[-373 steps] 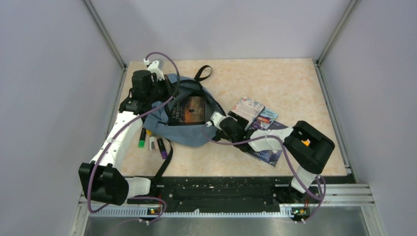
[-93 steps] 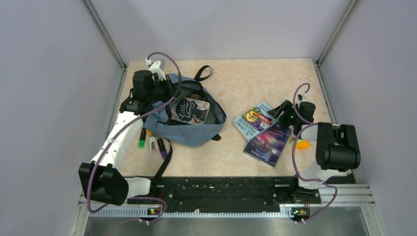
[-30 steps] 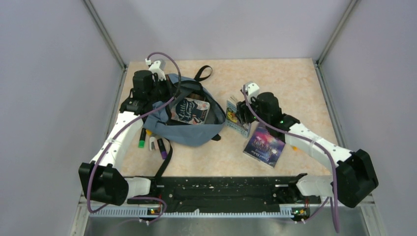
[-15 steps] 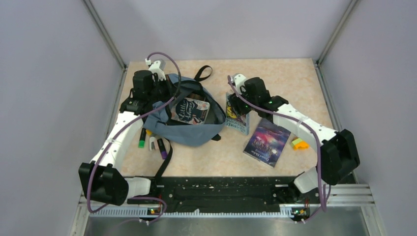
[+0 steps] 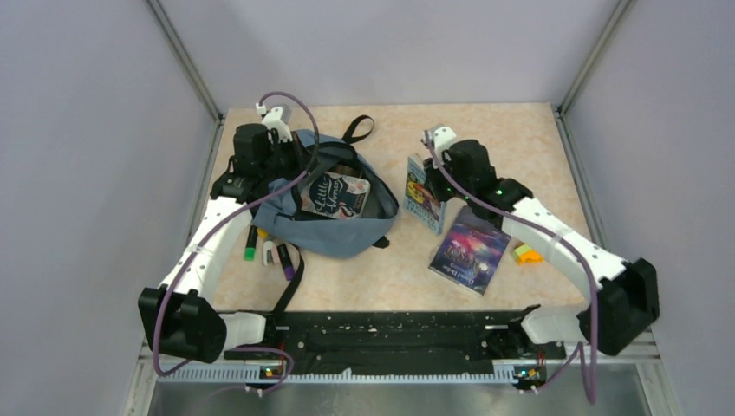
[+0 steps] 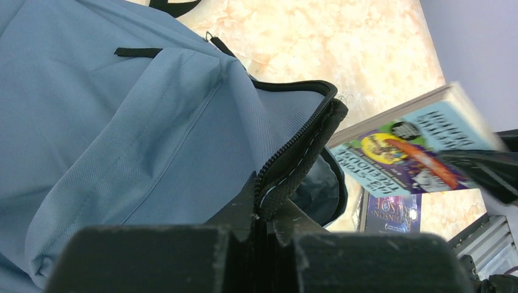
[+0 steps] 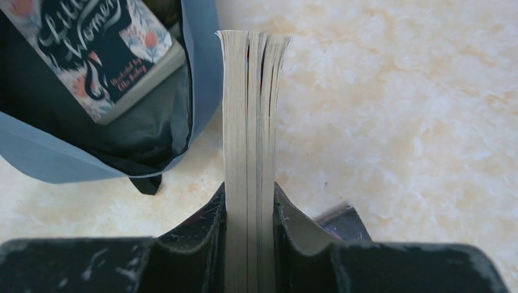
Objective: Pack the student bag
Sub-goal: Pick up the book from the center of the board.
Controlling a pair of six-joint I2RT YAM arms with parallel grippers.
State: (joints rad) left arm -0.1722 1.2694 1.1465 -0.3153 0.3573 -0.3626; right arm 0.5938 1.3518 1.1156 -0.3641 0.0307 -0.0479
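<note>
Lifted off the dark purple book (image 5: 470, 249) where it lay three seconds ago, the light-blue book (image 5: 422, 184) now stands on edge in the right tool (image 5: 440, 178). The jaws are clamped on it, and in the wrist view the page block is pinched between both fingers (image 7: 204, 229) with the page edges facing the camera. The held book sits just to the right of the student bag (image 5: 338, 230), between the bag's open mouth and the dark purple book, which lies flat on the surface (image 5: 520, 147). An orange block (image 5: 526, 254) rests just beside that book's right edge. The left tool (image 6: 264, 223) has its jaws pressed together on the bag's black zipper rim at the bag's far-left side, and the fabric there is raised. The bag lies on the left half of the surface with its mouth open, and a Little Women book (image 5: 336, 195) shows inside it. Several markers (image 5: 269, 253) lie against the bag's near-left edge.
</note>
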